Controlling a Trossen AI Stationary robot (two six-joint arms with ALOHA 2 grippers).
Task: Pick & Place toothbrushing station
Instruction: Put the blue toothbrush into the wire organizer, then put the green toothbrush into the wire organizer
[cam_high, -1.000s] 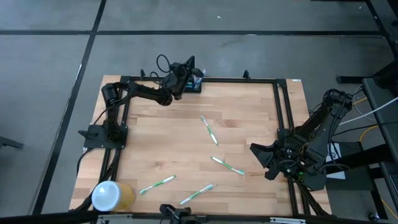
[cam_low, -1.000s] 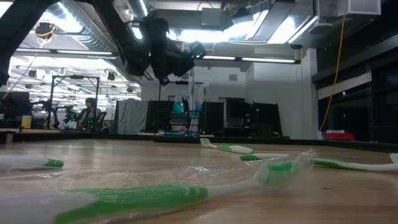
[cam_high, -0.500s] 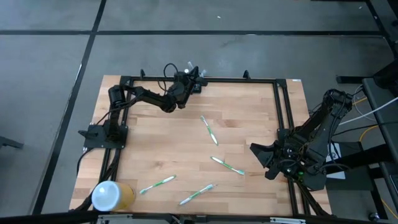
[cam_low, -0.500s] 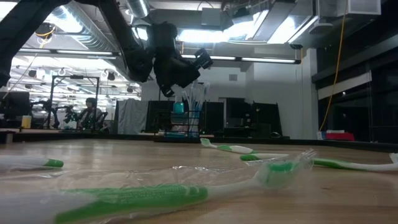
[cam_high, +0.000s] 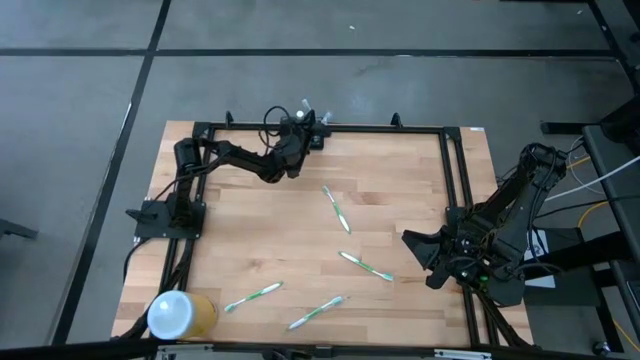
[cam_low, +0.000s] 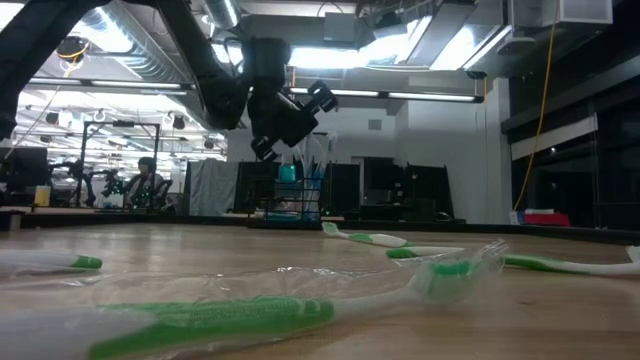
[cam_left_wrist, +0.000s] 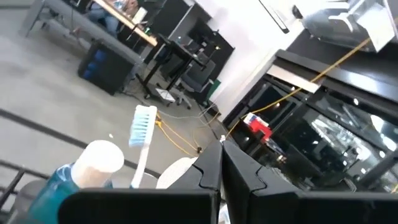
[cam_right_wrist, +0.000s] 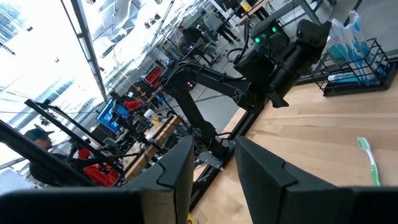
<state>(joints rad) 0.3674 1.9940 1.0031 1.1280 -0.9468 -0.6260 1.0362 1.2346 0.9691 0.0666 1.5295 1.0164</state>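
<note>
Item: left arm. Change since a second ago: it came down a little toward the rack; in the last half second the wrist tipped only slightly, so the approach has nearly settled
Item: left gripper (cam_high: 297, 127). Far edge of the table, just above the rack; in the low view (cam_low: 322, 98) it hangs over the brush tops, apart from them. Fingers pressed almost together, only a thin slit between them in its own wrist view (cam_left_wrist: 222, 163), holding nothing
Item: rack (cam_high: 314, 140). Black wire holder standing upright at the far edge, left of centre (cam_low: 300, 205), (cam_right_wrist: 359, 65); carries a blue-bristled toothbrush (cam_left_wrist: 142, 126) and a teal item. Not lifted
Meaning for the task: judged to be the aiming stage of the pick; the fingers would need to spread before any grip on the rack
Item: right gripper (cam_high: 413, 243). Waiting high at the right edge of the table, fingers spread (cam_right_wrist: 211, 163), empty
Item: loose green toothbrushes (cam_high: 336, 209), (cam_high: 365, 266), (cam_high: 253, 295), (cam_high: 316, 312). Lying mid-table and near, well apart from the rack
Item: white-and-yellow cylinder (cam_high: 178, 314). Near left corner
</note>
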